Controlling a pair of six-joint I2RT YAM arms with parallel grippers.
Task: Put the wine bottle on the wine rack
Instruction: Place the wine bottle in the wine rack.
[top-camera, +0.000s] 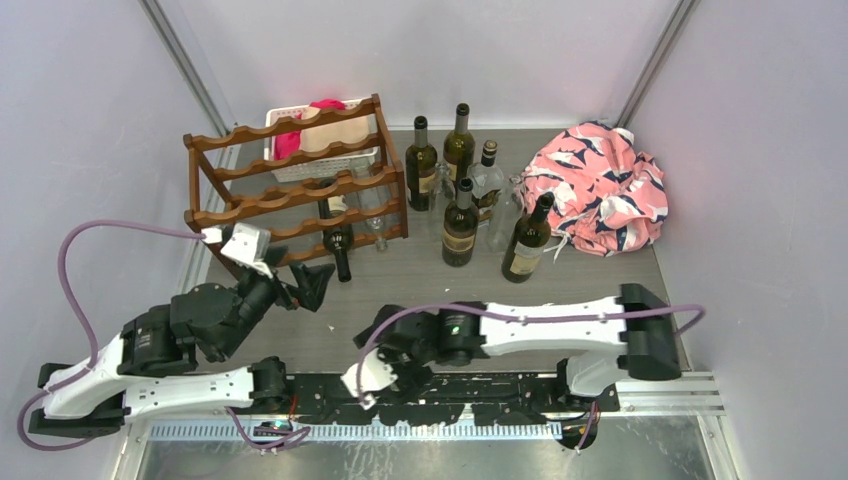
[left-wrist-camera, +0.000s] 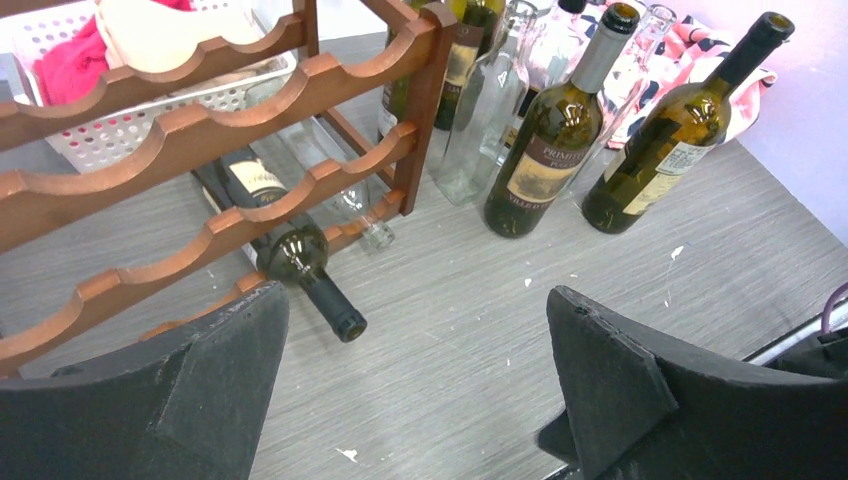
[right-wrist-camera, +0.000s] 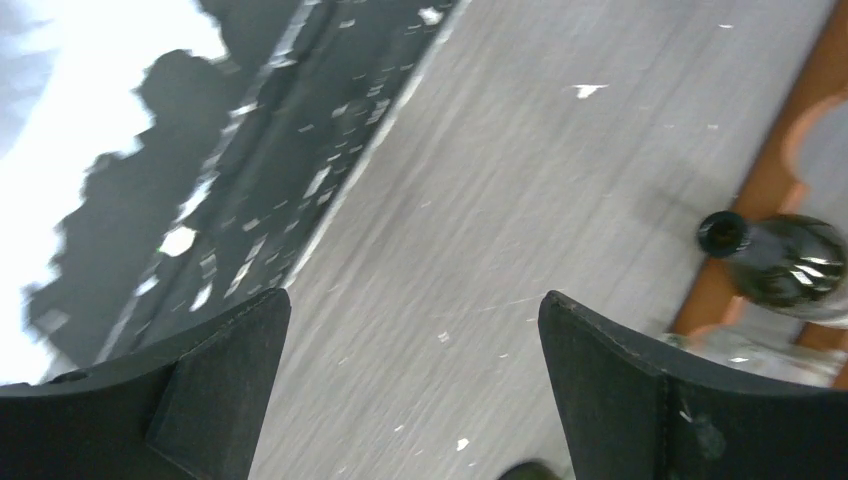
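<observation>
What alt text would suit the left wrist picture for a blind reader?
A dark bottle lies low in a wooden rack, its neck poking out over the table. The open, empty left gripper frames the foreground; more bottles stand beside the rack.

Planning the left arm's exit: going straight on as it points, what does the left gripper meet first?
Hard to tell, but likely not the neck of the dark bottle lying in the rack: its mouth sits well below the left gripper's path, though it shows between its open jaws, left of centre.
</observation>
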